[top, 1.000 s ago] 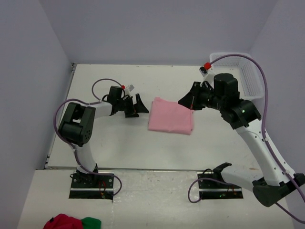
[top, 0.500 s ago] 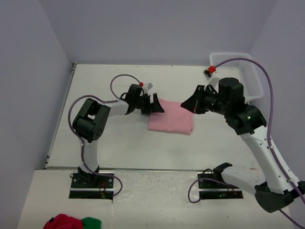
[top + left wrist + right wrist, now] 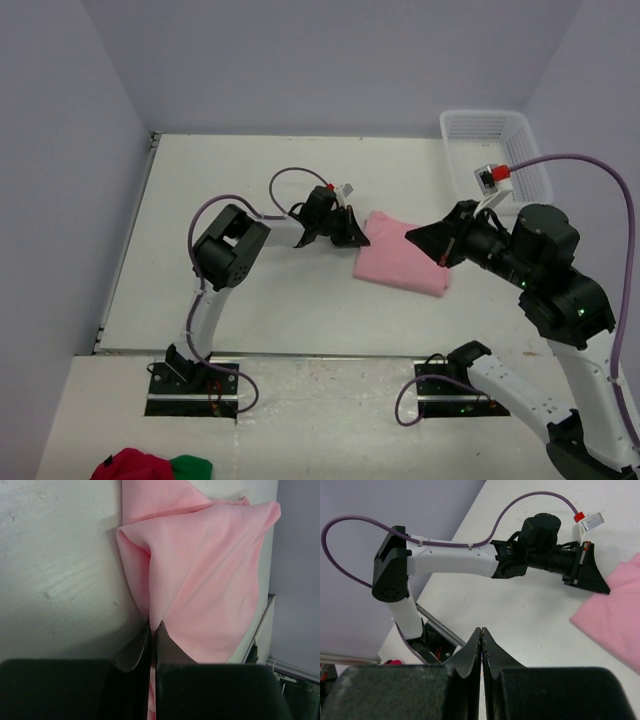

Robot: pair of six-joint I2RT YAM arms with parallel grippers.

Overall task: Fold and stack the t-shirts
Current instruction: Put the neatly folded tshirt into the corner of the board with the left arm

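A folded light pink t-shirt [image 3: 405, 262] lies flat on the white table [image 3: 250, 300], right of the middle. My left gripper [image 3: 360, 238] reaches in from the left and is shut on the shirt's left edge. In the left wrist view, pink cloth [image 3: 210, 580] runs down between the closed fingertips [image 3: 165, 635] and bunches into a ridge there. My right gripper [image 3: 412, 235] hovers over the shirt's right part, shut with nothing in it. In the right wrist view its jaws [image 3: 481, 631] meet tip to tip above bare table, with the shirt [image 3: 615, 625] at the right edge.
A white mesh basket [image 3: 495, 150] stands at the back right corner. Red and green cloth [image 3: 150, 467] lies off the table at the bottom left. Lilac walls close in the left, back and right sides. The left arm [image 3: 450, 562] stretches across the table.
My left gripper moved right to the shirt's left edge and closed on it. The shirt has shifted to the right. My right arm has drawn back to the right, still shut.
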